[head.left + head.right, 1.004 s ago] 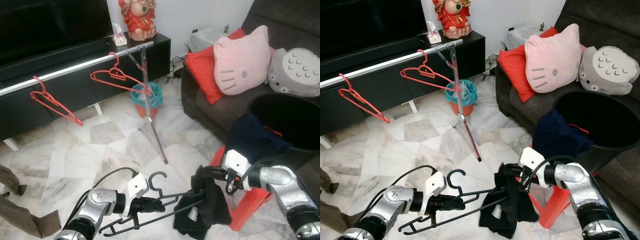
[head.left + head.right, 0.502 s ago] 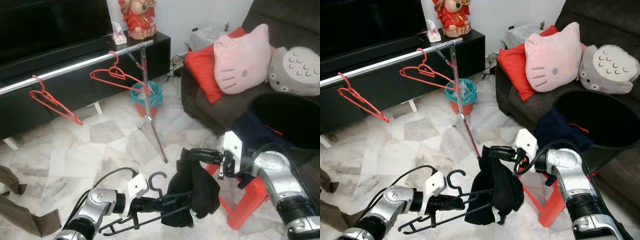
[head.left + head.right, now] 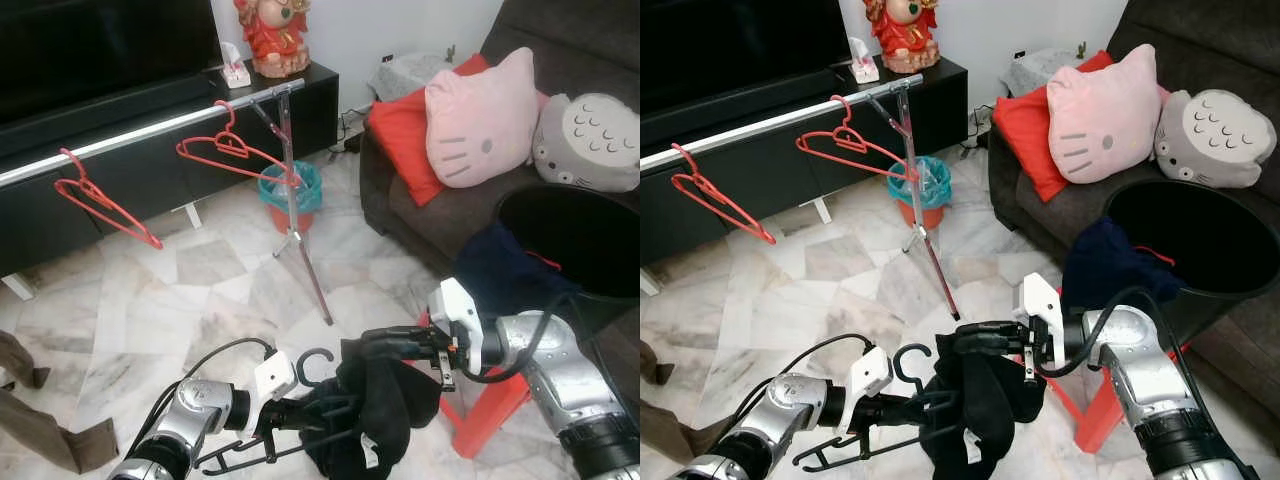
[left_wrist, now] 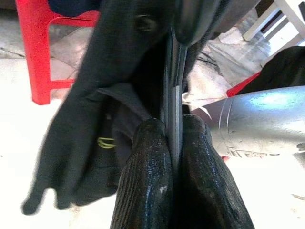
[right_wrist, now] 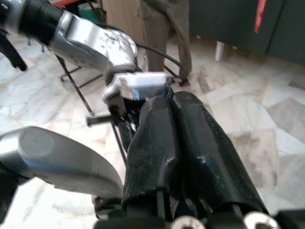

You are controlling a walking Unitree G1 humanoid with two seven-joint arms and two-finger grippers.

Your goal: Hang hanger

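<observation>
Left gripper clamped on black hanger, low at 6 o'clock of the eye view; hook up. Right gripper pinched on black garment, draped over hanger's right end. Left wrist view: fingers pressed either side of hanger's thin bar, garment beyond. Black bin at 3 o'clock, dark blue cloth over its rim; red stool below. Teal bin by rail stand. Silver rail at 10 o'clock carries two red hangers.
</observation>
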